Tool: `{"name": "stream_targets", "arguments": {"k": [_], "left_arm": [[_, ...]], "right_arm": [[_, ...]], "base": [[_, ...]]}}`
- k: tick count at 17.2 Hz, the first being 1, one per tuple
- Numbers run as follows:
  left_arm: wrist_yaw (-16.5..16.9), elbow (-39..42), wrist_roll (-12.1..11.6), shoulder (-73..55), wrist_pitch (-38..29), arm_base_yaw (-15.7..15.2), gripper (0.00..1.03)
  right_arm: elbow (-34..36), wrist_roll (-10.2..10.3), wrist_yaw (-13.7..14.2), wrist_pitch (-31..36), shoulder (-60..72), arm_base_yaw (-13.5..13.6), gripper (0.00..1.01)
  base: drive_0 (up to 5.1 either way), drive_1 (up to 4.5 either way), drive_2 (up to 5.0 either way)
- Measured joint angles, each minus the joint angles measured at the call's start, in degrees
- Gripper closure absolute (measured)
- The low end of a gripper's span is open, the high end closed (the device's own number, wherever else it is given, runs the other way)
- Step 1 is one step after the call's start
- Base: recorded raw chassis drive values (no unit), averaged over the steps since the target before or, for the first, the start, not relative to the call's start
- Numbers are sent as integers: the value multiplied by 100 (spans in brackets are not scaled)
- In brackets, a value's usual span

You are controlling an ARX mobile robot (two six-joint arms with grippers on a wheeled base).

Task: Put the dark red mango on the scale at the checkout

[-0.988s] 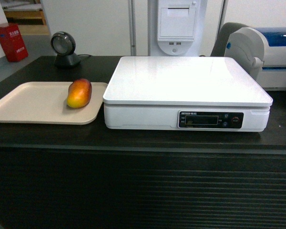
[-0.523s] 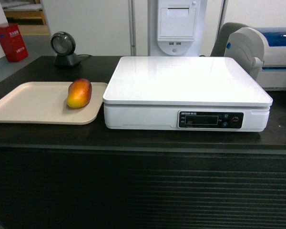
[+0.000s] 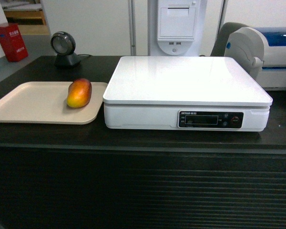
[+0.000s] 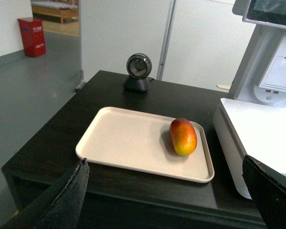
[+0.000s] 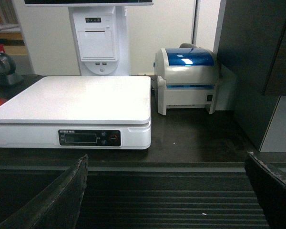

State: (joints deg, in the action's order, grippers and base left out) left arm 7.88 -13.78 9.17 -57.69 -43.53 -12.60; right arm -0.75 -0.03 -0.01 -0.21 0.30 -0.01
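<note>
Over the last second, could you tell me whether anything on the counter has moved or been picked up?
Nothing visibly changed in the head view. The dark red mango lies as before at the right end of the beige tray, beside the scale, whose platform is bare. Neither arm has entered the head view, and nothing has been grasped. Both wrist views show open jaws, well short of the fruit.

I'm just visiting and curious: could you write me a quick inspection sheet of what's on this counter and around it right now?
Surface: black checkout, flat top, ribbed front.
Job's things: dark red mango lies at the right end of the beige tray; scale platform bare.
Clutter: round scanner, white-and-blue printer.
Grippers: left gripper and right gripper open, holding nothing.
Cables: one thin lead behind the scanner.
Surroundings: white kiosk, red bin.
</note>
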Motion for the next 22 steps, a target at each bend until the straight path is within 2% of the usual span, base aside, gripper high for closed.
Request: {"name": "stream_targets", "arguments": {"k": [1, 3, 7, 10, 13, 17, 19, 22], "left_arm": [[175, -461, -68, -855, -426, -66, 5], [297, -1580, -264, -2363, -610, 57, 5], [354, -3482, -599, -4380, -46, 664, 5], [361, -4494, -769, -5224, 330, 940, 5], [387, -5187, -868, -5816, 713, 1086, 5], [422, -5528, -942, -6083, 935, 1147, 5], [420, -6041, -984, -6463, 1333, 1226, 5], [291, -6881, -1169, -7005, 1934, 1270, 5]], "right_arm": [[0, 0, 0, 0, 0, 0, 3], [0, 0, 0, 0, 0, 0, 3], [0, 0, 0, 2, 0, 0, 3], [0, 0, 0, 0, 0, 0, 3], [0, 0, 0, 0, 0, 0, 3], [0, 0, 0, 0, 0, 0, 3], [0, 0, 0, 0, 0, 0, 3], [0, 0, 0, 0, 0, 0, 3]], "base": [[0, 0, 0], [0, 0, 0], [0, 0, 0], [0, 0, 0], [0, 0, 0], [0, 0, 0], [0, 0, 0], [0, 0, 0]]}}
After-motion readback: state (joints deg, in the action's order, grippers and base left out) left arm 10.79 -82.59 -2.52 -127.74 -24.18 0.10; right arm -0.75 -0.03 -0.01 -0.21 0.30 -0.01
